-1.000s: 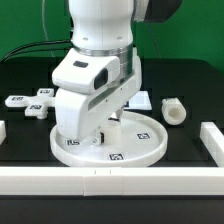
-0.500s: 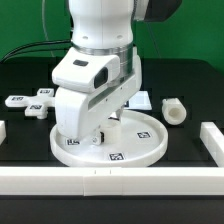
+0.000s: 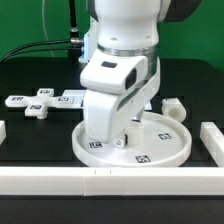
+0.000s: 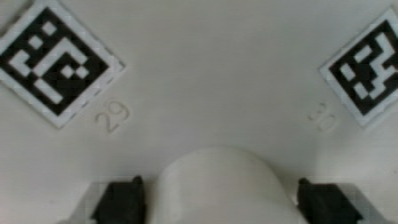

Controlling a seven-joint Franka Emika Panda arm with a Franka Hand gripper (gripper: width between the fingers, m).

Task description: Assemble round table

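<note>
The large round rimmed disc [image 3: 160,142] lies flat on the black table near the front bar, with square tags on its face. My gripper [image 3: 108,138] reaches down onto its left part, one fingertip showing below the hand. In the wrist view the gripper [image 4: 224,196] shows dark fingers [image 4: 121,198] on either side of a raised rounded white part of the disc [image 4: 214,90], between two tags. The short cylinder leg [image 3: 173,108] lies behind the disc on the exterior view's right. The cross-shaped foot [image 3: 40,103] lies at the left.
Long white bars edge the black surface: one along the front [image 3: 110,181], one at the exterior view's right [image 3: 212,136] and a stub at the left [image 3: 3,130]. A green backdrop and cables stand behind the arm.
The arm and the round disc have moved together toward the exterior view's right. The leg and the cross foot have not moved.
</note>
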